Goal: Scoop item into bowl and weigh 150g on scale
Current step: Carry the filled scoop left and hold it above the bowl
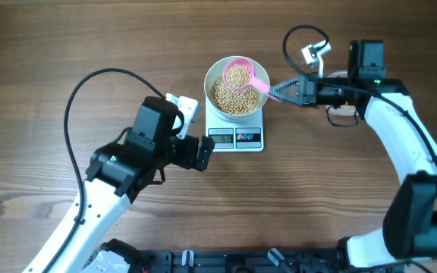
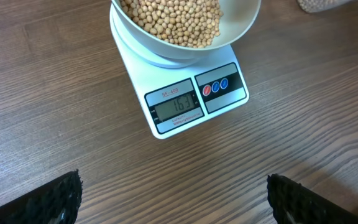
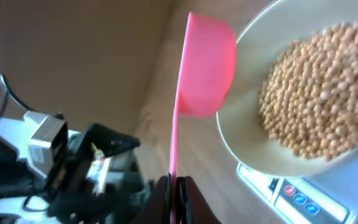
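Gripping the pink scoop (image 1: 239,76) by its handle, right pincer (image 1: 278,90) hung right of the scale (image 1: 234,139), handle pointing at it; beans (image 1: 224,98) lay in bowl (image 2: 244,22) atop scale, reading possibly overweight. Left pincer (image 2: 174,202) gaped in front.

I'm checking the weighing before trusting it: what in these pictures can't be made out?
- Overhead: the button labels on the scale are too small to read.
- Right wrist: the scoop hides its contents behind its wall; the scale's display is too blurred to read.
- Left wrist: the top edge cuts off the bowl.
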Controlling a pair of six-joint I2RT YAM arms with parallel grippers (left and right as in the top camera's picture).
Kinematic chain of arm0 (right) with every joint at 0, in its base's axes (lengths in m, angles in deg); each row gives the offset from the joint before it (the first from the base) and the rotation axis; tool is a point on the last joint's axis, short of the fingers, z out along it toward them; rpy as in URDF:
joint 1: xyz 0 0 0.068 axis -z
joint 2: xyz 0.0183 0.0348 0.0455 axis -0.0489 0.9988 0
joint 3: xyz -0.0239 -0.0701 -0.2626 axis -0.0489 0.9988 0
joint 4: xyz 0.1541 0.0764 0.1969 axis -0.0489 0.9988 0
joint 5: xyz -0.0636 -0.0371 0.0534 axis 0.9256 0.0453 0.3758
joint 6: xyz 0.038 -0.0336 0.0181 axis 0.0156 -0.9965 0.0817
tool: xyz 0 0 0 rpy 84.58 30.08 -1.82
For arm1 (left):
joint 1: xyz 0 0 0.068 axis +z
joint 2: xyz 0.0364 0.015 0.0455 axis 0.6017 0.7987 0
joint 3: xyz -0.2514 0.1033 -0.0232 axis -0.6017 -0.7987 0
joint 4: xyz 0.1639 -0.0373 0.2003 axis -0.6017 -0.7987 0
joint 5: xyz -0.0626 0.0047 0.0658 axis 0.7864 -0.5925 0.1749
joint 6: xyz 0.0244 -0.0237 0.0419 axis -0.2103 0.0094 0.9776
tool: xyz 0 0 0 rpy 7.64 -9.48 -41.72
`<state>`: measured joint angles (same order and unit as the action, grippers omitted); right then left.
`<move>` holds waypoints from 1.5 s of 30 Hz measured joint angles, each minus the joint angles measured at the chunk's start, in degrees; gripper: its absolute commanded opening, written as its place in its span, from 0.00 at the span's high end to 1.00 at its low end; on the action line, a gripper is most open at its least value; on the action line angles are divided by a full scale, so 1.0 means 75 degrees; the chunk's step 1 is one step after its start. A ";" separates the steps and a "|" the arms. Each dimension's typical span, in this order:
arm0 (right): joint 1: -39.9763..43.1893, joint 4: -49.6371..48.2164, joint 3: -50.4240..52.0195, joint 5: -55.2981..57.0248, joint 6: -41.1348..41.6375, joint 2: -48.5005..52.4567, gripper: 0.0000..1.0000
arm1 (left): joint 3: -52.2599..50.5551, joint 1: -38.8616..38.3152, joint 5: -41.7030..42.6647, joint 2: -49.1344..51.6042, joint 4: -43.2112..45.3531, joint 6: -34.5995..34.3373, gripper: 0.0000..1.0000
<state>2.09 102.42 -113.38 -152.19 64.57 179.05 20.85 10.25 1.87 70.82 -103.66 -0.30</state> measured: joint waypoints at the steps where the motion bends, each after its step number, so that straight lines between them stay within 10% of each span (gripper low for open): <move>1: -0.0064 -0.0245 0.0000 0.0248 0.0149 -0.0163 0.96 | 0.0000 0.0000 0.0003 0.0000 -0.0003 0.0000 0.00; 18: -0.0906 -0.0393 0.0000 0.3264 -0.0326 -0.0935 0.96 | 0.0000 0.0000 0.0000 0.0000 0.0000 0.0000 0.00; 45: -0.0918 -0.0755 0.0000 0.3465 -0.0393 -0.0935 0.96 | 0.0000 0.0000 0.0000 0.0000 0.0000 0.0000 0.00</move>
<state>-4.79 96.76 -113.38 -126.20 61.62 172.04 20.85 10.25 1.87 70.82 -103.66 -0.30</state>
